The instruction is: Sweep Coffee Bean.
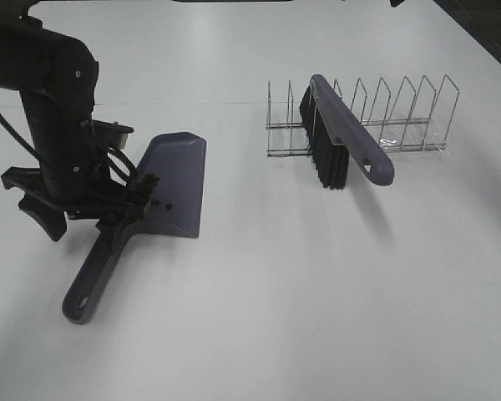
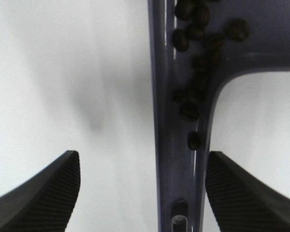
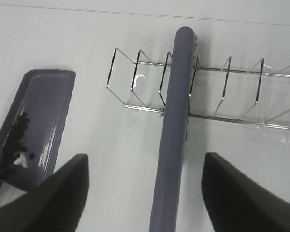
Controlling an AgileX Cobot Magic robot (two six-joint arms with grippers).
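Observation:
The purple dustpan (image 1: 177,184) lies flat on the white table, handle pointing toward the front left. Coffee beans (image 2: 193,34) sit in a loose cluster along the left side of the pan (image 3: 43,111) and trail down its handle (image 2: 176,159); the right wrist view shows these beans (image 3: 14,137) too. My left gripper (image 2: 142,193) is open over the handle, with one finger close beside it and the other well off it. The purple brush (image 1: 346,138) with black bristles leans in the wire rack (image 1: 409,109). My right gripper (image 3: 145,157) hangs open above the brush handle (image 3: 176,121) without touching it.
The wire rack (image 3: 232,92) stands at the back right of the table with several empty slots. The left arm (image 1: 54,100) rises over the table's left side. A dark edge runs along the far right corner.

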